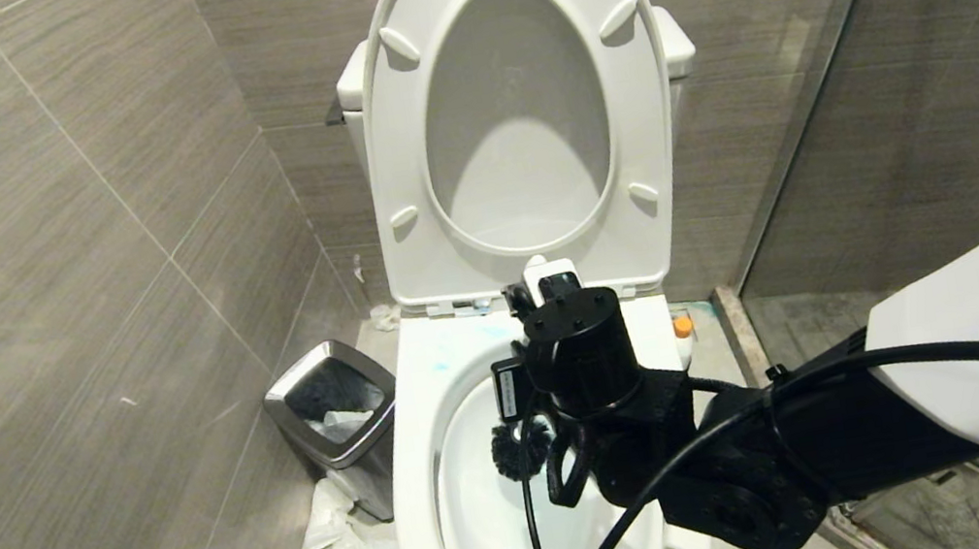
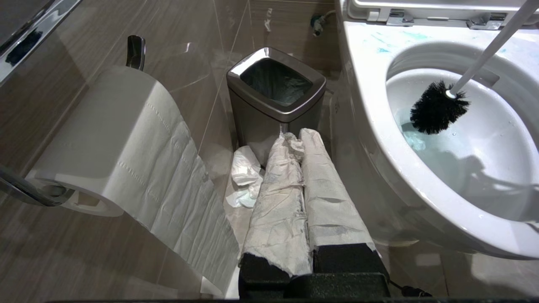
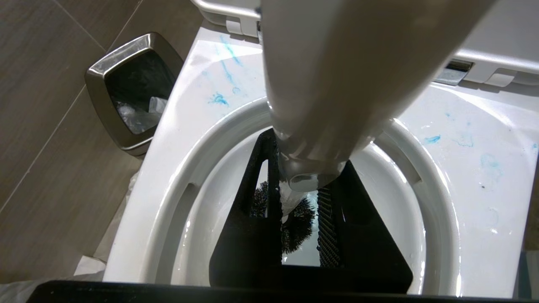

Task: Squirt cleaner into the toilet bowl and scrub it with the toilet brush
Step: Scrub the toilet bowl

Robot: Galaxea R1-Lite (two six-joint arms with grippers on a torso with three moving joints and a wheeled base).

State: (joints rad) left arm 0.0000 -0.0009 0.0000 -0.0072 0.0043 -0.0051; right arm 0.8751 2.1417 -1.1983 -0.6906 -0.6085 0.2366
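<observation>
The toilet brush point(image 2: 438, 107) is clamped by its handle in the right gripper point(image 3: 301, 198), head angled down inside the toilet bowl point(image 1: 408, 444) so bristles reach the blue-tinted water; left gripper point(image 2: 301, 185) is parked closed beside it

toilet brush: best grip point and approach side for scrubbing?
Grip the toilet brush high on its slim white handle, well clear of the black bristle head, coming from above the toilet bowl. The handle slants up out of the basin with the head low near the water, so only the upper end is dry and free. The right hand is shut there.
</observation>
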